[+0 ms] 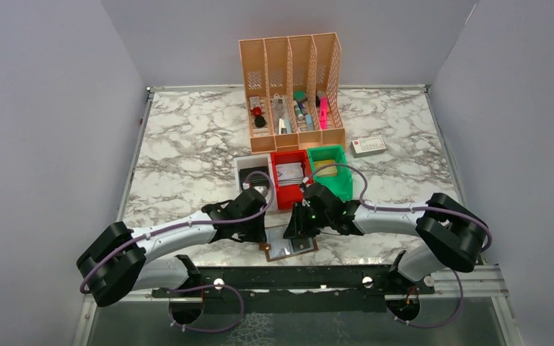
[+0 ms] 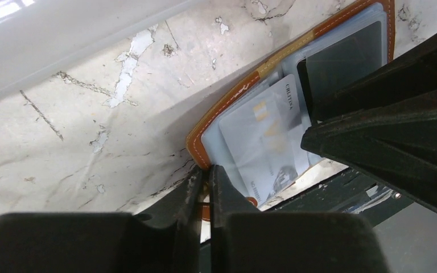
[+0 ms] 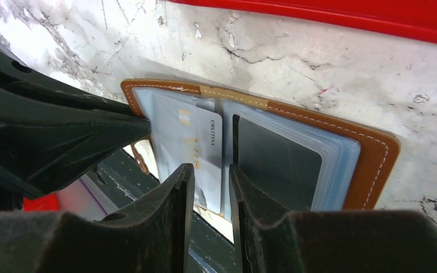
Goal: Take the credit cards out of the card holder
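Note:
The brown card holder (image 1: 289, 247) lies open at the table's front edge, grey plastic sleeves up. In the right wrist view the card holder (image 3: 375, 165) shows a pale credit card (image 3: 185, 139) partly out of the left sleeve and a dark card (image 3: 276, 156) in the right sleeve. My left gripper (image 2: 207, 169) is shut on the card holder's brown edge (image 2: 227, 105) near its far left corner. My right gripper (image 3: 210, 170) is narrowly open, its fingertips straddling the pale card's right edge. In the top view the two grippers (image 1: 258, 229) (image 1: 297, 227) meet over the card holder.
White (image 1: 251, 173), red (image 1: 288, 176) and green (image 1: 330, 169) bins stand just behind the card holder. An orange file organizer (image 1: 292, 86) is at the back. A white box with a red end (image 1: 368, 146) lies at the right. A black rail (image 1: 288, 277) runs along the front edge.

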Controlling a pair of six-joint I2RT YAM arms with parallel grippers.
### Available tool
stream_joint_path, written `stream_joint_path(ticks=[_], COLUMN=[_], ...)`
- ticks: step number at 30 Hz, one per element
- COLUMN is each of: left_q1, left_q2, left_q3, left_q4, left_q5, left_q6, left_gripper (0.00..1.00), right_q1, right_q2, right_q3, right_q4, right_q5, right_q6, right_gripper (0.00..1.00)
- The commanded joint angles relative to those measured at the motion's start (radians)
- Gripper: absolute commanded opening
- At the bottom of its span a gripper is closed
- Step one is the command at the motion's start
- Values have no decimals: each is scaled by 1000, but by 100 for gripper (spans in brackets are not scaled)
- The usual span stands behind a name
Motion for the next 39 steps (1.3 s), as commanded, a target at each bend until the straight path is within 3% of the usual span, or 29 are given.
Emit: stream_joint_path(ticks=[1,2,9,17,24,32,39], left_q1=[-4,-4,-4,-5,-7,-23,-41], left_q2=[-35,-41,-104,-100,-53,30,81], left_q3=[17,21,45,46,14,-6,-2], left_q4=[-27,-27,-31,1,19,14,9], left_q5=[-44,-46,-60,-25,12,17,-7], left_q6=[-3,-4,-16,2,4,11,10], left_gripper=[19,26,51,60,44,15,8], right_q1=[-2,-2,-2,-3,-3,-3,-2], right_q2=[9,15,35,51,40,39,37], right_q3=[13,9,0,-13,-17,-23,-29], right_q4=[-104,-100,-62,-21,-19,-5,28], right_q5=[77,74,52,26,31,31,-1], right_q6=[-18,-16,-14,2,10,51,60], right_gripper=[35,35,35,35,35,39,42])
